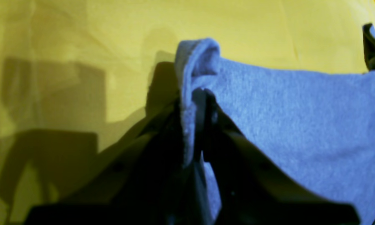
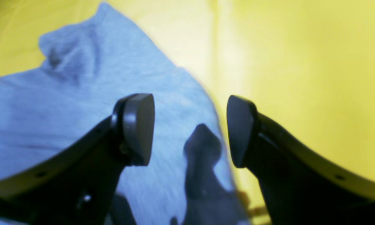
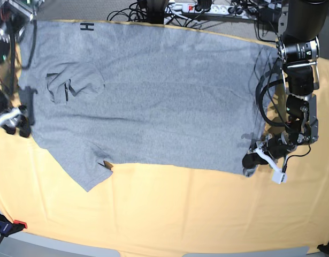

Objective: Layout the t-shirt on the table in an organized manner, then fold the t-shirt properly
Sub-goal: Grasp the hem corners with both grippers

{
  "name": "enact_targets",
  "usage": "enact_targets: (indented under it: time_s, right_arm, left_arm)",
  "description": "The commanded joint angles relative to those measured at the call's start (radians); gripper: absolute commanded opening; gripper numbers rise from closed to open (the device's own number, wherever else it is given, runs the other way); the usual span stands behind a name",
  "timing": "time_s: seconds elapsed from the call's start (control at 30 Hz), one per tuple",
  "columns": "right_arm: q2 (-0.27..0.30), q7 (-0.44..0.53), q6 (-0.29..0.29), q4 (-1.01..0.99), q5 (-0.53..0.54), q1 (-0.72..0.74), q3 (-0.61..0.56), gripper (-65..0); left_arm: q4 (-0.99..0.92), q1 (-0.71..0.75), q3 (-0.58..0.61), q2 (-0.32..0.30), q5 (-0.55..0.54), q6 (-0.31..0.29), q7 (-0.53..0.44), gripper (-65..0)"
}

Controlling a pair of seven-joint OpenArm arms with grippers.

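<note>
Left tool clenched on bunched corner of heather-grey short-sleeved cotton t-shirt, at lower right of base view. Right tool released, jaws wide, poised over shirt edge at left of base view.

Shirt spread nearly flat across upper tabletop with pale yellow-orange cloth, one sleeve folded over at upper left. Fabric looked light, soft, limp; likely to sag and wrinkle unless held by hem corners or shoulder seams.

Bare tabletop across lower frame gave room; cables crowded the top edge.
</note>
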Motion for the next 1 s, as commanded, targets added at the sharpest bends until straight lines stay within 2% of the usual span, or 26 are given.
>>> enact_targets:
  time_s: [0.0,0.17,0.3,0.5,0.63,0.7,0.77,0.9,0.97]
  right_arm:
    - [0.026,0.026,0.014,-0.049,0.022,0.061,-0.007,-25.8]
    - [0.032,0.025,0.048,-0.382,0.022,0.252,-0.024,-25.7]
    - [0.043,-0.016,0.058,-0.540,0.023,0.321,-0.024,-25.7]
    - [0.043,-0.072,0.058,-0.563,0.077,0.281,-0.024,-25.8]
    - [0.043,-0.171,0.058,-0.562,0.141,0.256,-0.030,-25.8]
    - [0.043,-0.158,0.058,-0.558,0.140,0.248,-0.040,-26.8]
    - [0.043,-0.131,0.058,-0.558,0.127,0.249,-0.043,-34.7]
    - [0.043,-0.075,0.058,-0.558,0.121,0.254,-0.043,-64.5]
    - [0.043,-0.017,0.058,-0.558,0.069,0.260,-0.043,-65.0]
  left_arm:
    - [0.010,-0.022,-0.003,-0.017,0.015,0.006,0.005,-65.0]
    - [0.010,-0.022,-0.003,-0.017,0.015,0.006,0.007,-65.0]
    - [0.010,-0.022,-0.003,-0.017,0.014,0.001,0.008,-65.0]
    - [0.010,-0.021,-0.003,-0.017,0.014,-0.005,0.011,-65.0]
    - [0.010,-0.022,-0.003,-0.017,0.010,-0.005,0.011,-65.0]
    - [0.010,-0.022,-0.003,-0.017,0.010,-0.005,0.010,-65.0]
    - [0.010,-0.022,-0.003,-0.017,0.002,-0.005,0.011,-65.0]
    - [0.010,-0.022,-0.003,-0.017,-0.013,-0.006,0.011,-65.0]
    - [0.010,-0.023,-0.003,-0.017,-0.012,-0.005,0.010,-65.0]
